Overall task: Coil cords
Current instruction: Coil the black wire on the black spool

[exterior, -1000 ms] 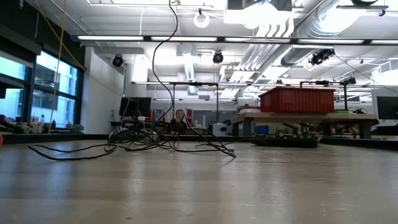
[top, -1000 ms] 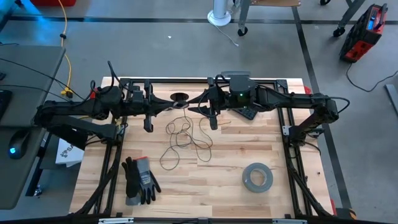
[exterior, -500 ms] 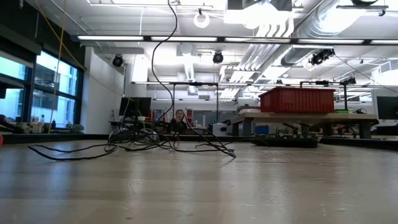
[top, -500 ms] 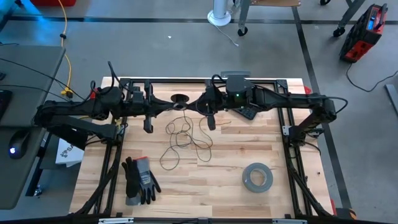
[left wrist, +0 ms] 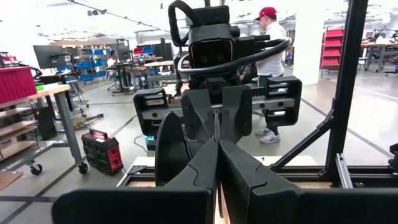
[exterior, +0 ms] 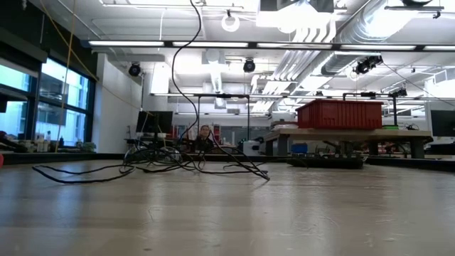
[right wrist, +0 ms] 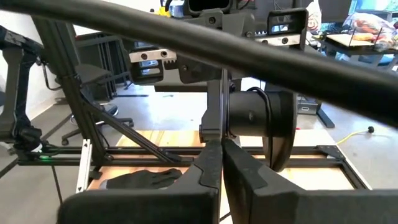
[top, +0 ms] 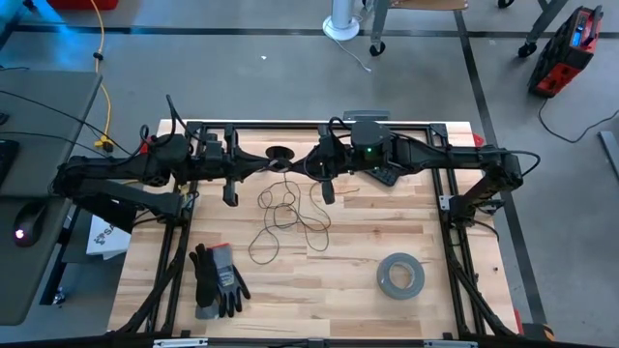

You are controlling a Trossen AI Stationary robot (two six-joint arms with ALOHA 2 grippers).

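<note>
High view — cord (top: 290, 215) below right hand (top: 303, 166)

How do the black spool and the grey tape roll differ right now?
The spool is black and clearly smaller; the tape roll is grey and wider. The spool is held up in the air between the two grippers, with the thin cord running from it in loose loops; the tape roll lies alone near the front right, nothing attached. Both are round, but only the tape roll rests on the wooden top, ungripped.

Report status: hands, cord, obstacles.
Left hand and right hand shut. Thin dark cord loose on wooden table, below small black spool. No obstacle.
</note>
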